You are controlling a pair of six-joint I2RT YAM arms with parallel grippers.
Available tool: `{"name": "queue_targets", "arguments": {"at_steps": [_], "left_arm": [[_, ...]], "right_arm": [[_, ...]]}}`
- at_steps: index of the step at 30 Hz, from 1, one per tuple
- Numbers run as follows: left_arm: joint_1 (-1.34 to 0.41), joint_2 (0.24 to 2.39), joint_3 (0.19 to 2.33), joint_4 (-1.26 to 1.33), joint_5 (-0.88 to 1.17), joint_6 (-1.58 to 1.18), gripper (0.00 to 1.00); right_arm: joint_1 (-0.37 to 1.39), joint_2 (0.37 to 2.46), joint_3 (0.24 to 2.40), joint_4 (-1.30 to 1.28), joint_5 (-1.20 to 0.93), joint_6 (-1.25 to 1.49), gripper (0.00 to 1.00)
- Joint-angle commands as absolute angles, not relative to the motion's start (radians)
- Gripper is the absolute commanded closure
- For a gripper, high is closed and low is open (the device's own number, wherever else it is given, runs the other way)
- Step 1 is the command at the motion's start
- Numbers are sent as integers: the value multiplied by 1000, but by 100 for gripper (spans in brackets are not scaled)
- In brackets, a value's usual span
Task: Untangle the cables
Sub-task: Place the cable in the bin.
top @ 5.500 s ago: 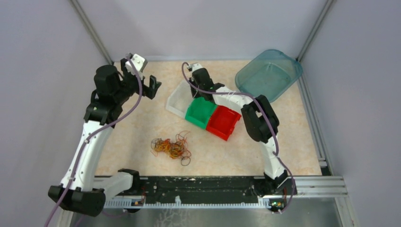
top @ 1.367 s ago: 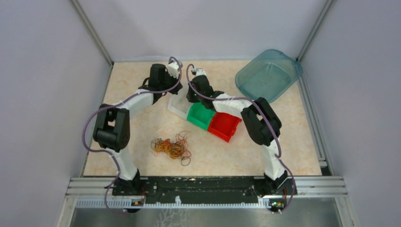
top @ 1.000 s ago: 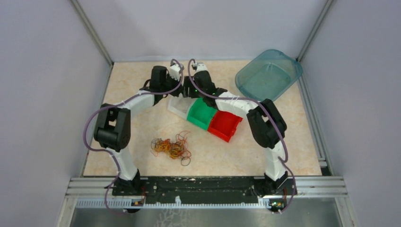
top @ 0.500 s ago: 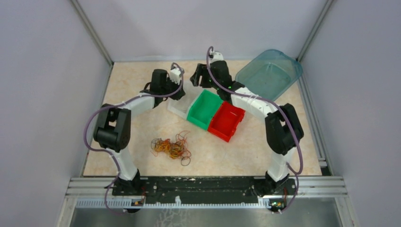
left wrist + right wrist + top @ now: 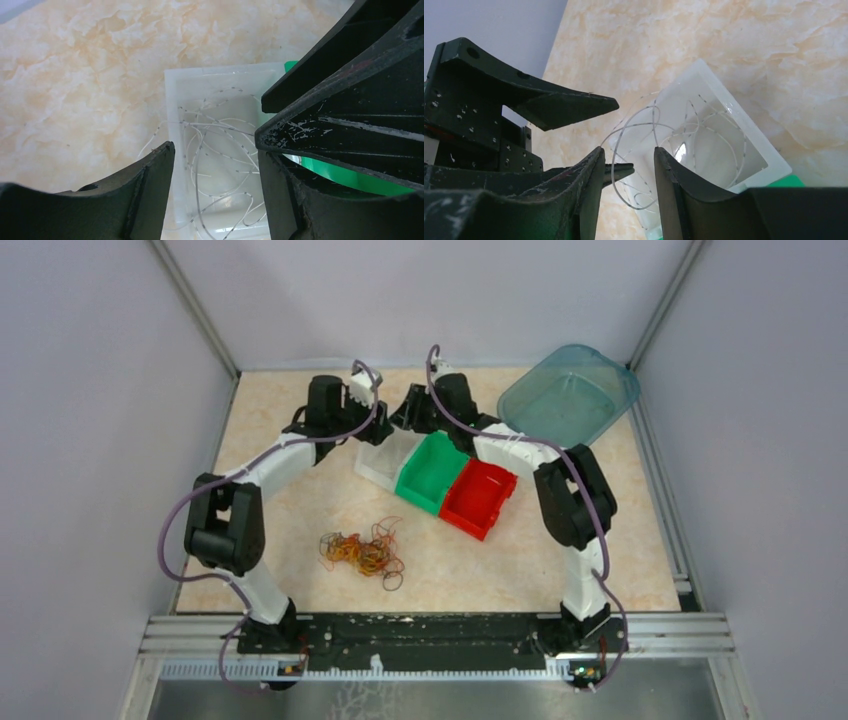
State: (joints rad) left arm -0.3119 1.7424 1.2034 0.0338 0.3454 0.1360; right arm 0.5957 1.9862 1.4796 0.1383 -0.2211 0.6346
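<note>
Left gripper (image 5: pixel 214 145): jaws wide apart, nothing between them, hanging just over the white bin (image 5: pixel 220 71). Through the gap we see a loose heap of thin white loops (image 5: pixel 215 130) with dark flecks lying inside that bin; one strand spills over its near-left rim onto the marbled tabletop (image 5: pixel 90 75). Right gripper (image 5: pixel 629 150): jaws narrowly apart, also over the white bin, facing the left gripper from the opposite side. A few of the white loops arch up out of the bin and pass through the slot between its fingers; we cannot tell whether they touch either pad. From above, the two grippers meet nearly tip to tip at the far middle of the table. The white bin sits at the left end of a diagonal row, touching a green bin (image 5: pixel 432 472), which touches a red bin (image 5: pixel 478 498). A translucent teal tub (image 5: pixel 570 400) stands in the far right corner, well apart from the row. The cables (image 5: pixel 362 552), a small knot of orange, red and yellow loops, lie on the tabletop nearer the arm bases, well apart from both grippers. One dark loop (image 5: pixel 393 581) lies just beside the knot on its near-right side.
</note>
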Motion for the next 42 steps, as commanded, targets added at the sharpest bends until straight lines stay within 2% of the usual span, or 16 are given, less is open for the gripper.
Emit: {"name": "queue_targets", "arguments": {"at_steps": [1,7,12,15,18,23,28,34,42], "left_arm": [[-289,1693,1243,-12,372,158,31],[-284,1685,1266,-42,371,166,32],[-263,1667,1312,-97,371,188,31],[-235,1653,1351,-178,390,231,29],[-185,1625,1365,-229,421,248,26],[-58,1616,1402,-303,492,240,19],[33,1605,1385,-333,558,236,19],[68,1560,1287,-373,695,312,24],[71,1555,1201,-443,765,411,25]], "right_arm": [[585,1963,1469,249,-267,675,56],[585,1920,1418,255,-260,657,43],[585,1896,1396,233,-256,623,44],[585,1915,1429,229,-289,621,53],[585,1950,1479,209,-338,618,68],[585,2010,1569,127,-362,587,98],[597,2086,1677,-31,-293,510,100],[633,2209,1866,-277,-79,353,100],[686,2282,1920,-297,93,243,100]]}}
